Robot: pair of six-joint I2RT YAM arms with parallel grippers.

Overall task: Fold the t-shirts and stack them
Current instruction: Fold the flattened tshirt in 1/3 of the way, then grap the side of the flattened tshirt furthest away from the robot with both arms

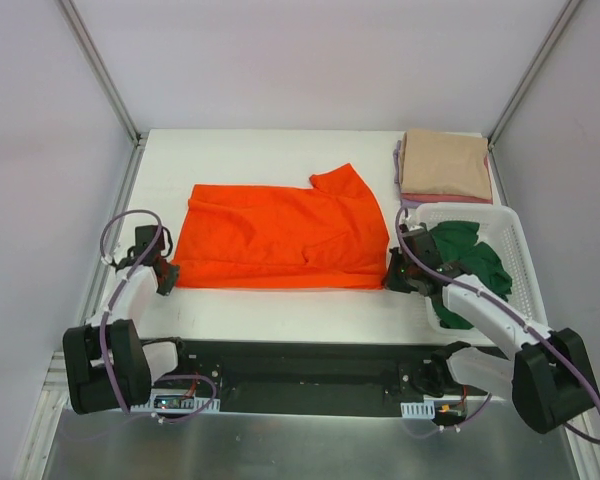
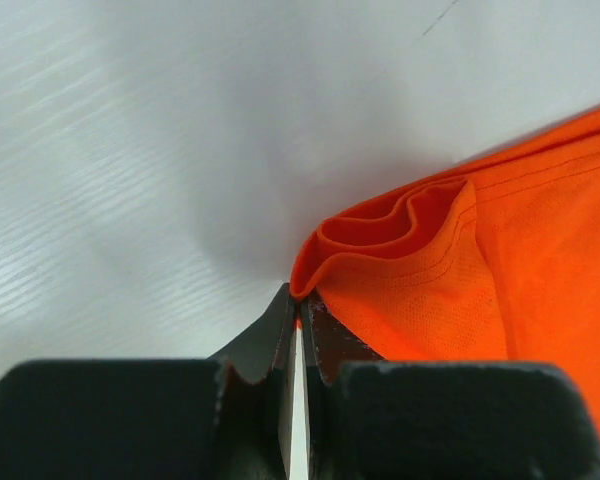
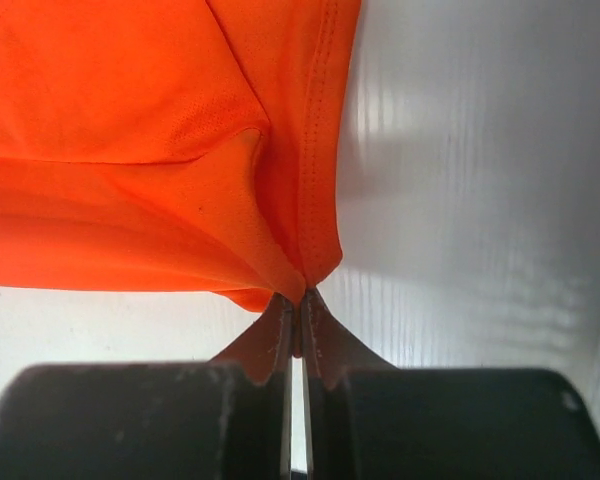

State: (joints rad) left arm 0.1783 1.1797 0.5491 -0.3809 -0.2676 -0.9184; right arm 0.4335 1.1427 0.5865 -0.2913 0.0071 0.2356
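Observation:
The bright orange t-shirt [image 1: 280, 238] lies spread on the white table, one sleeve sticking out at the back right. My left gripper [image 1: 167, 272] is shut on its near left corner [image 2: 380, 260]; the cloth is pinched between the fingertips. My right gripper [image 1: 393, 272] is shut on its near right corner [image 3: 280, 250], the fabric bunched at the tips. A dark green t-shirt [image 1: 470, 265] lies crumpled in the white basket [image 1: 515, 235]. A folded beige t-shirt [image 1: 445, 162] tops a stack at the back right, with pink and lilac edges showing under it.
The white slatted basket stands at the right, close beside my right arm. The folded stack sits just behind it. Grey walls and metal rails close in the table at the left, back and right.

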